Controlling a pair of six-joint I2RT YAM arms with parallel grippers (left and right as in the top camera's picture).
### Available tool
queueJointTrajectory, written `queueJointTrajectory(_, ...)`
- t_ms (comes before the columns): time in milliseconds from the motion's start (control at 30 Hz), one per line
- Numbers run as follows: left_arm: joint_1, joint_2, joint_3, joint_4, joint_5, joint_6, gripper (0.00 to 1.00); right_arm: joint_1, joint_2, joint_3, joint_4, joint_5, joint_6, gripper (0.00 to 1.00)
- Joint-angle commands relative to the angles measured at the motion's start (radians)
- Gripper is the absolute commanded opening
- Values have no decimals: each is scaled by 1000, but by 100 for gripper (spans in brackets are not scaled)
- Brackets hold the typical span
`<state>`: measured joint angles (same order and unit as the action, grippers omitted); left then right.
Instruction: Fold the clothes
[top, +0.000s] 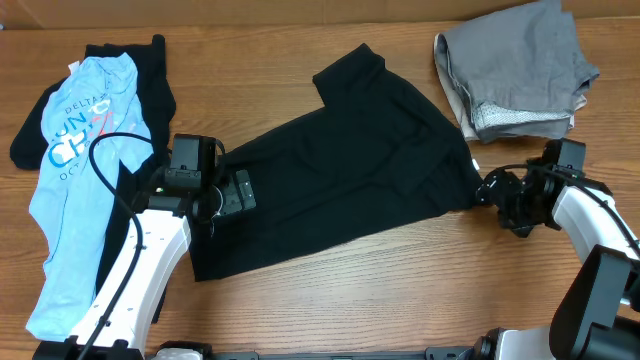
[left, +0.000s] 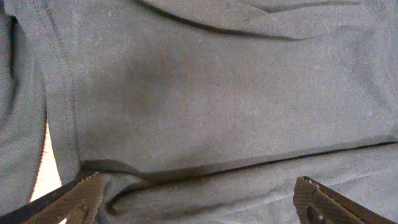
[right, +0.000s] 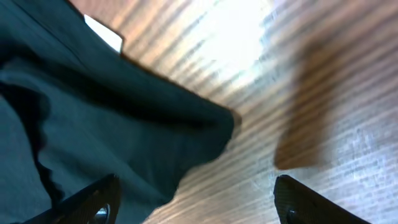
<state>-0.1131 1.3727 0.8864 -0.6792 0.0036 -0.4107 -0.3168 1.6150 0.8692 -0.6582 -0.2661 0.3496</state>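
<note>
A plain black T-shirt (top: 340, 170) lies spread across the middle of the table, partly folded over itself. My left gripper (top: 235, 192) hovers over its left edge. In the left wrist view the left gripper (left: 199, 205) is open, with its fingers (left: 81, 196) wide apart above a fold and a hem of the black T-shirt (left: 205, 93). My right gripper (top: 490, 190) is at the shirt's right corner. In the right wrist view the right gripper (right: 196, 202) is open and holds nothing; the shirt's corner (right: 186, 137) lies on the wood near the left finger. A small white label (right: 102, 32) shows.
A light blue printed T-shirt (top: 85, 190) lies at the far left over another black piece (top: 150, 80). Grey garments with pale speckled lining (top: 520, 70) sit folded at the back right. Bare wooden table (top: 420, 260) runs along the front.
</note>
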Motion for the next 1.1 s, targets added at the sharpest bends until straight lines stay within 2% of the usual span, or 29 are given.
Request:
queueJointTrajectory(0, 2, 1, -3, 6, -15, 23, 100, 19, -2, -12, 11, -9, -6, 80)
queueJointTrajectory(100, 3, 1, -3, 7, -27, 30, 100, 39, 17, -13, 23, -9, -1, 76)
queueJointTrajectory(233, 3, 1, -3, 7, -56, 30, 100, 69, 31, -14, 33, 3, 26, 56)
queueJointTrajectory(300, 2, 1, -3, 7, -56, 30, 100, 72, 31, -14, 34, 24, 48, 50)
queueJointTrajectory(367, 2, 1, -3, 7, -56, 30, 100, 72, 31, -14, 34, 39, 59, 39)
queueJointTrajectory(433, 3, 1, -3, 6, -56, 30, 100, 69, 31, -14, 34, 49, 69, 33)
queueJointTrajectory(633, 3, 1, -3, 9, -61, 30, 100, 69, 31, -14, 49, 65, 69, 29)
queueJointTrajectory(933, 3, 1, -3, 11, -66, 30, 100, 135, 35, -23, 135, 84, 67, 29)
queueJointTrajectory(1000, 3, 1, -3, 11, -66, 30, 100, 150, 36, -31, 142, 104, 70, 25)
queueJointTrajectory(1067, 3, 1, -3, 11, -66, 30, 100, 158, 37, -35, 133, 126, 87, 13)
